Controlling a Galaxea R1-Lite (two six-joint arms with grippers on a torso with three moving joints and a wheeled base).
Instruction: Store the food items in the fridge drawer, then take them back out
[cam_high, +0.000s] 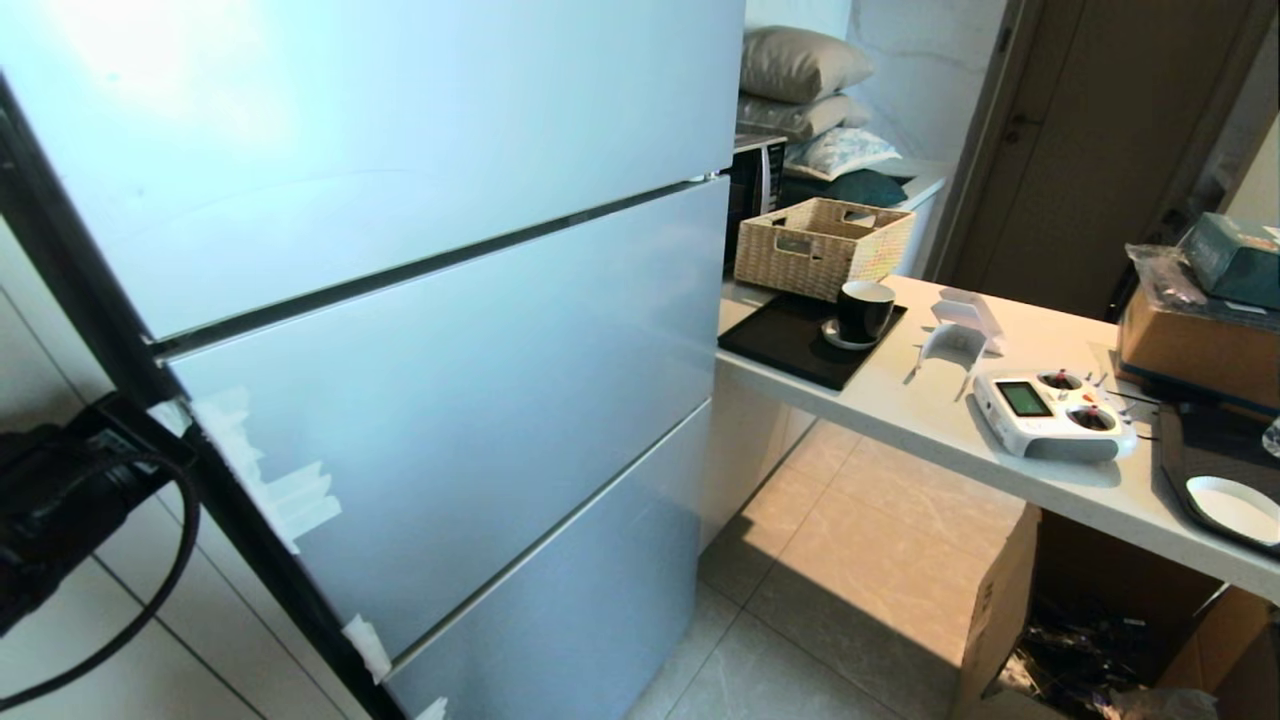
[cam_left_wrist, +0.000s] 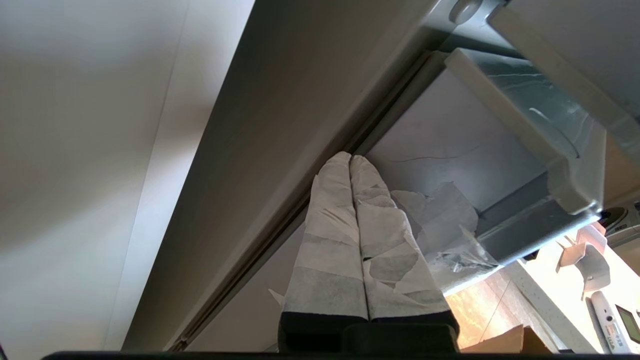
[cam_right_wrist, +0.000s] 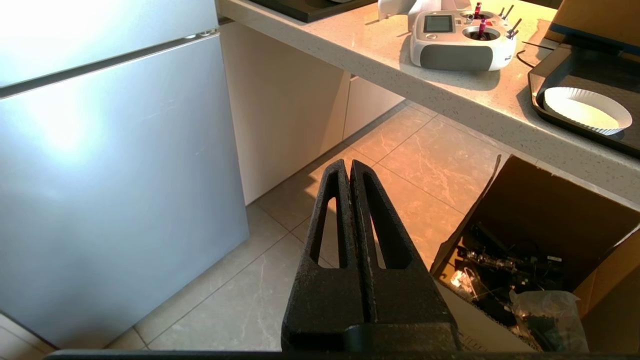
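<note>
The fridge (cam_high: 450, 400) stands shut, its pale blue doors closed, so the fridge drawer is hidden behind them. No food items show in any view. My left arm (cam_high: 60, 500) reaches in at the fridge's left edge. In the left wrist view my left gripper (cam_left_wrist: 350, 157) is shut, its white-taped fingers (cam_left_wrist: 330, 225) pressed together, tips at the dark seam along the door's side edge, next to torn tape (cam_left_wrist: 440, 210). My right gripper (cam_right_wrist: 348, 164) is shut and empty, hanging over the floor tiles to the right of the fridge (cam_right_wrist: 100, 175).
A white counter (cam_high: 940, 420) runs to the right of the fridge, carrying a wicker basket (cam_high: 825, 245), a black cup (cam_high: 865, 308), a white remote controller (cam_high: 1050, 415) and a paper plate (cam_high: 1235, 505). An open cardboard box (cam_high: 1080, 620) stands on the floor beneath it.
</note>
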